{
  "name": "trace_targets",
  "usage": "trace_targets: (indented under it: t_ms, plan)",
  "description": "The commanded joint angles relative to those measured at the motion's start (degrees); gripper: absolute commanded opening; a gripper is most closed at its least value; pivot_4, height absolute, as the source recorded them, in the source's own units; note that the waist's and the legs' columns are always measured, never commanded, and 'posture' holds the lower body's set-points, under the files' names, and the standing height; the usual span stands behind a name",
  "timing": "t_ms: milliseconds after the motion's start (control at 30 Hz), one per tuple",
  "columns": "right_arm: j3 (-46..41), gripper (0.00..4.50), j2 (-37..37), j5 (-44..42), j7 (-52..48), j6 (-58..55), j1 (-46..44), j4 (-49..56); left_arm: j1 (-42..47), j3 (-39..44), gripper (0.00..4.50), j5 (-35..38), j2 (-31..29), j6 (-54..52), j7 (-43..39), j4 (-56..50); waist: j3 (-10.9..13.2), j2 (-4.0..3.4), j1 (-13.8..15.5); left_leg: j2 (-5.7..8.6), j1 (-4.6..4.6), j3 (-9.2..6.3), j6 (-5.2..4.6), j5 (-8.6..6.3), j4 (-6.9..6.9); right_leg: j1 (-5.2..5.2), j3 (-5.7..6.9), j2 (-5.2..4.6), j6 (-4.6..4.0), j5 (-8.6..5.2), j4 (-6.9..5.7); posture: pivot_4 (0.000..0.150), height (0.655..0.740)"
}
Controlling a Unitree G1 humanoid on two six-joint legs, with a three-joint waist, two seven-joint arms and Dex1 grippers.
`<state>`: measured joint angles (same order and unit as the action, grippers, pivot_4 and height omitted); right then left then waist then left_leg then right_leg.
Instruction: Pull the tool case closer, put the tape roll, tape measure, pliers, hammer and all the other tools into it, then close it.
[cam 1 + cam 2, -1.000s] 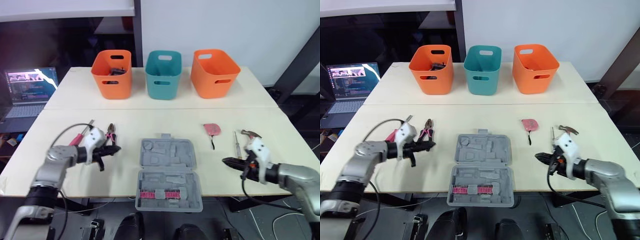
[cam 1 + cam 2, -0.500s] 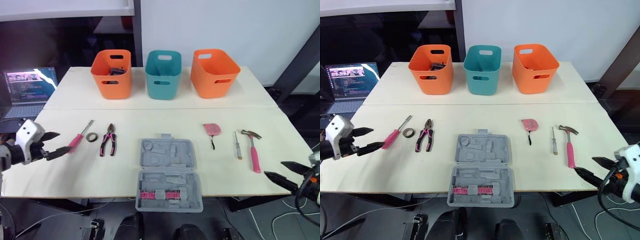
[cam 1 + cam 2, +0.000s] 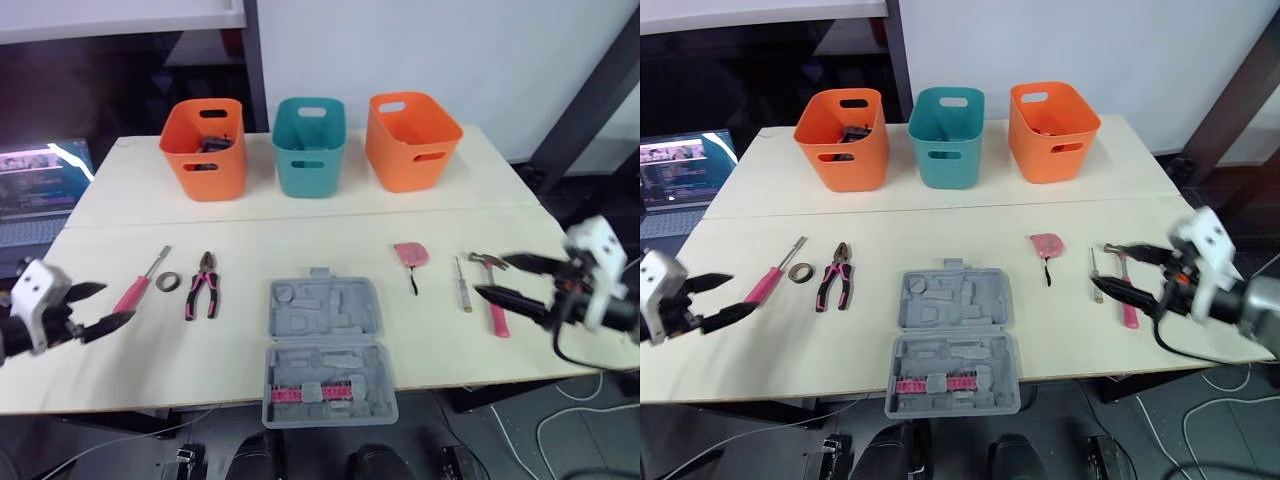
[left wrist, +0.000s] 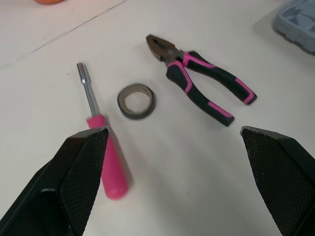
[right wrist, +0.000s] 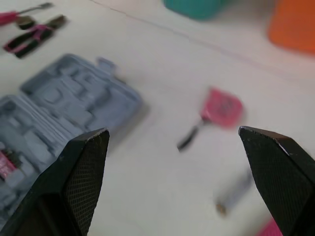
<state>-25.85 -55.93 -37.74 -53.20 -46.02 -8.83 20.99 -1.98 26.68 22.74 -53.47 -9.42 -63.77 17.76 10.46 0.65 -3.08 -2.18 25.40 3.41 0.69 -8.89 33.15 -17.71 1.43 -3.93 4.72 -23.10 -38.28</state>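
Tool case [image 3: 325,350]: open flat at the front middle of the desk [image 3: 300,225], with a pink bit row in its near half.
Left fingers [image 3: 108,325]: spread wide and empty, at the desk's left edge near the pink screwdriver [image 3: 135,290].
Right fingers [image 3: 530,263]: spread wide and empty, just beside the hammer [image 3: 495,305].
Left of case: pink screwdriver, tape roll [image 3: 166,283] and pliers [image 3: 203,285], side by side.
Right of case: tape measure [image 3: 410,255], small screwdriver [image 3: 460,285] and hammer.
Far: teal bin [image 3: 308,148] between the left orange bin [image 3: 203,150] and the right orange bin [image 3: 412,140].

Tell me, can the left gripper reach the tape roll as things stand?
Probably yes. The left gripper is open and faces the tape roll, with the pink screwdriver between them. The pink screwdriver and the pliers lie beside the roll without touching it, so they hardly block it.
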Motion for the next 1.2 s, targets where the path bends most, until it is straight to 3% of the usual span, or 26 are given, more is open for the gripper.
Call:
trace_targets:
  t_ms: [33, 233, 400, 667, 900, 1000, 1133, 1200]
  plan:
    - [4.77, 4.45, -1.5, -2.76, 0.62, -2.36, -6.75, 2.67, -5.52, 5.88, 4.5, 2.91, 2.27, -2.81, 3.74, -8.28, 0.01, 0.04, 0.19, -0.04, 0.0, 0.0, 0.01, 0.0, 0.03, 0.0, 0.0, 0.0, 0.0, 0.0, -0.01, 0.15, 0.74]
    - [15.01, 4.45, -2.19, -0.7, 1.29, -2.66, -18.11, 4.75, -12.83, 9.4, 4.5, 4.21, 8.13, -5.78, 9.88, -17.94, 0.05, 0.17, 0.96, -0.01, 0.02, 0.0, 0.05, -0.03, 0.08, -0.22, 0.06, -0.14, -0.01, 0.01, 0.02, 0.15, 0.74]
    - [19.26, 4.45, -3.66, -1.81, 0.69, -6.64, -21.44, 6.49, -12.69, 6.94, 4.5, 4.14, 10.34, -9.23, 13.57, -21.99, 0.0, 0.26, 1.0, 0.0, 0.05, 0.0, 0.16, -0.09, 0.05, -0.26, 0.07, -0.18, -0.03, 0.01, 0.06, 0.15, 0.74]
    - [17.0, 4.45, -1.65, -11.38, 3.03, -16.71, -24.43, 8.05, 3.85, -3.34, 4.5, 2.1, 10.16, -17.1, 20.08, -19.17, 0.01, 0.27, 0.99, 0.0, 0.09, 0.01, 0.02, 0.0, 0.09, -0.04, 0.12, -0.13, -0.01, 0.02, -0.03, 0.15, 0.74]
    - [13.54, 4.45, -1.96, -16.81, 7.28, -22.31, -22.81, 10.91, 19.05, -14.55, 4.5, -4.95, 10.53, -17.59, 21.16, -6.4, 0.03, 0.31, 0.95, 0.02, 0.06, 0.05, -0.01, 0.02, 0.11, -0.01, 0.15, -0.06, 0.08, 0.06, -0.06, 0.15, 0.74]
    - [11.89, 4.5, -2.31, -17.2, 9.17, -22.71, -21.66, 11.73, 24.17, -16.41, 3.65, -6.94, 11.44, -17.14, 22.56, -0.8, 0.03, 0.32, 0.95, -0.02, 0.07, 0.06, -0.01, 0.02, 0.12, -0.03, 0.15, 0.02, 0.09, 0.07, -0.09, 0.15, 0.74]
    - [10.61, 4.5, -2.87, -18.02, 10.7, -22.99, -20.51, 12.56, 27.8, -18.07, 1.63, -9.9, 12.37, -15.64, 24.7, 4.46, 0.05, 0.35, 0.81, -0.09, 0.07, 0.06, 0.02, 0.04, 0.18, -0.04, 0.14, 0.09, 0.11, 0.07, -0.15, 0.15, 0.74]
    - [10.37, 4.5, -3.07, -18.12, 11.28, -23.0, -20.16, 12.89, 28.27, -18.5, 1.63, -10.73, 12.98, -14.68, 25.04, 6.09, 0.05, 0.35, 0.78, -0.11, 0.06, 0.06, 0.03, 0.05, 0.2, -0.04, 0.14, 0.11, 0.11, 0.07, -0.17, 0.15, 0.74]
